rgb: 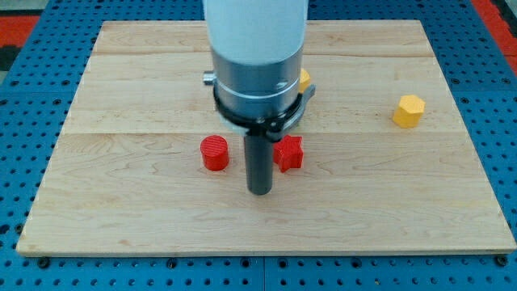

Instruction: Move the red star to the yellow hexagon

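Observation:
The red star [290, 152] lies near the middle of the wooden board [121, 202]. The yellow hexagon [409, 110] sits far off toward the view's right, a little higher up. My tip [258, 191] rests on the board just left of and slightly below the red star, close beside it or touching it; I cannot tell which. A red cylinder [214, 153] stands to the left of my tip.
Another yellow block [304, 79] peeks out behind the arm's body at the view's upper middle, mostly hidden. The arm's white and grey body [257, 56] covers the board's upper centre. A blue pegboard [24, 121] surrounds the board.

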You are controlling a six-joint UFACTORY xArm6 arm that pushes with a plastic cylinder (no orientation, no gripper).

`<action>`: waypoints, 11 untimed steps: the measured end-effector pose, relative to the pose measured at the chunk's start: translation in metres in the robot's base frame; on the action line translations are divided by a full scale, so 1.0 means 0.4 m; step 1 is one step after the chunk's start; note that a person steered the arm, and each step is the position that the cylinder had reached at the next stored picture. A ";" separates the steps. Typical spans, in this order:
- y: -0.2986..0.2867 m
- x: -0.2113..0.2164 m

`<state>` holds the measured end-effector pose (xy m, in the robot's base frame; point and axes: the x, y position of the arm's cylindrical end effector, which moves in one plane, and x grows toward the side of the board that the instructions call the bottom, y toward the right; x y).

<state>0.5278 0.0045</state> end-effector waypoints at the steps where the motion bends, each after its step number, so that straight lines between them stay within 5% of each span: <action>1: -0.025 -0.027; 3: 0.240 -0.132; 4: 0.156 -0.041; 5: 0.083 -0.072; 7: 0.100 -0.160; 8: 0.313 -0.166; 9: 0.374 -0.183; 10: 0.242 -0.055; 11: 0.221 -0.127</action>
